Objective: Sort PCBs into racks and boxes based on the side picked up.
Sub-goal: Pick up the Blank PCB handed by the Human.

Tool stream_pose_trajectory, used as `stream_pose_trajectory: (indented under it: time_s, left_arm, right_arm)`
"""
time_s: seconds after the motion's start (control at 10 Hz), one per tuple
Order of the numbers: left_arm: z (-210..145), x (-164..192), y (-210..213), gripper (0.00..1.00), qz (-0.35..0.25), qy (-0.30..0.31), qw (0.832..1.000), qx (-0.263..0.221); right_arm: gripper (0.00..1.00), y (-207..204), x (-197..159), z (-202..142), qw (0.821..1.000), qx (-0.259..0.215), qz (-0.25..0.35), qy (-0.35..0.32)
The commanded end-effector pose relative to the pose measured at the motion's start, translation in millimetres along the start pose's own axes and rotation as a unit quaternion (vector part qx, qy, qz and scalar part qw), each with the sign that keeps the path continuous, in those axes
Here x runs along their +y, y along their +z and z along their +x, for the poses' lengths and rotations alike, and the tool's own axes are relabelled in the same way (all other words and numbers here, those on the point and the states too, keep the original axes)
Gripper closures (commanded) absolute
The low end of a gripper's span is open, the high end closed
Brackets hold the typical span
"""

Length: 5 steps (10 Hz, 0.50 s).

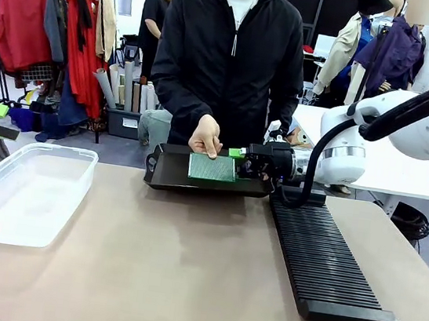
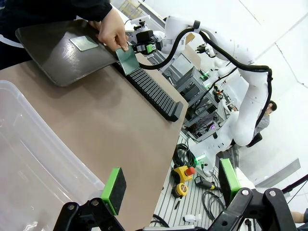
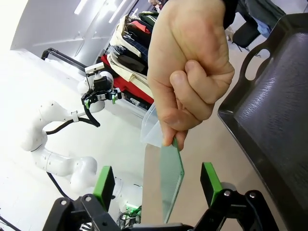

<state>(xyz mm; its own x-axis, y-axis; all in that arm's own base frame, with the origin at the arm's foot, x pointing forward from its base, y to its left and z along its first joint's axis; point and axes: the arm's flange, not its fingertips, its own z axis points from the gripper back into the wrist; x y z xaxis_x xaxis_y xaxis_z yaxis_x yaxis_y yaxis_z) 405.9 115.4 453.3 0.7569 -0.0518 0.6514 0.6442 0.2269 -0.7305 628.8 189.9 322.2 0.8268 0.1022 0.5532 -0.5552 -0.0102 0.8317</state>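
**A:** What sat closest on the counter?

**B:** The clear box on the robot's left and the long black rack on its right, well apart. The left claw hung near the box's edge, jaws wide apart, with nothing between them.

**A:** And the PCB?

**B:** Farther back, at the dark tray. A person's hand pinched the PCB by its top edge and held it upright. The right claw had its jaws apart, with its green pads on either side of the board. Neither pad touched it, as far as I could see.

**A:** How did you expect it to handle?

**B:** Light, thin and stiff, I judged, with smooth faces that could slip. I would have taken it squarely across the two flat faces, low down and clear of the person's grip. A board that thin could twist out of a corner hold.

**A:** Anything you couldn't make out?

**B:** Several things. From the right wrist the board showed edge-on, so I couldn't tell which face met which pad. In the front view the dotted face looked toward the robot. The board's bottom edge was cut off behind the claw's body. In the left wrist view a pale square lay flat on the tray beyond the hand. It may have been another PCB, but it was too small to be sure. The rack's far end was hidden behind the right arm.
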Motion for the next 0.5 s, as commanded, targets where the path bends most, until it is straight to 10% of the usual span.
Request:
stream_pose_trajectory:
  time_s: [0.0,0.4]
  left_arm:
    - [0.7,-1.1,0.5,0.0,-0.001,-0.002,1.0,-0.001]
    - [0.7,-1.1,0.5,0.0,-0.001,-0.002,1.0,-0.001]
  right_arm:
    - [0.13,-7.5,-2.1,10.9,1.0,-0.013,0.009,-0.02]
    - [0.65,-11.4,-3.8,10.6,1.0,-0.017,0.009,-0.025]
